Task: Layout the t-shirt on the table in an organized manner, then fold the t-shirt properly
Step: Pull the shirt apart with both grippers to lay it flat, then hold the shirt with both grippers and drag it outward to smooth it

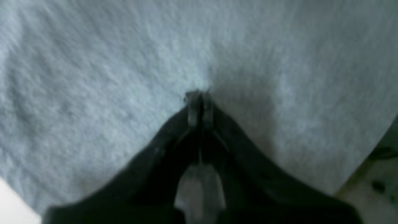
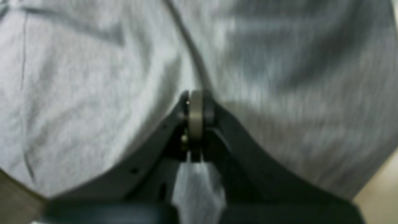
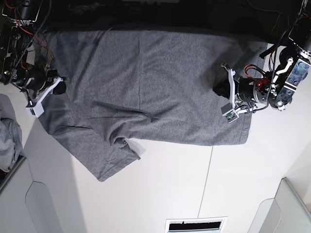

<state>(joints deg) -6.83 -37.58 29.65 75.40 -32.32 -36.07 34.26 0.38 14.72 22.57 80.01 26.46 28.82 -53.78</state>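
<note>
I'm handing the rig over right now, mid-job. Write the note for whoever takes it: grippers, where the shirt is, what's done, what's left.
Left gripper: shut, pinching the heather-grey short-sleeved cotton t-shirt at its edge on the base view's right.
Right gripper: shut on the same shirt, at the opposite edge.
Shirt: spread between both arms across the far part of the large white table, body mostly flat; one sleeve lies skewed toward the near side with a crease beside it.
Done: rough spreading.
Left: straighten that sleeve, smooth creases, then every fold.
A paler bluish-grey cloth bundle sits at the base view's left edge; not part of the job.
</note>
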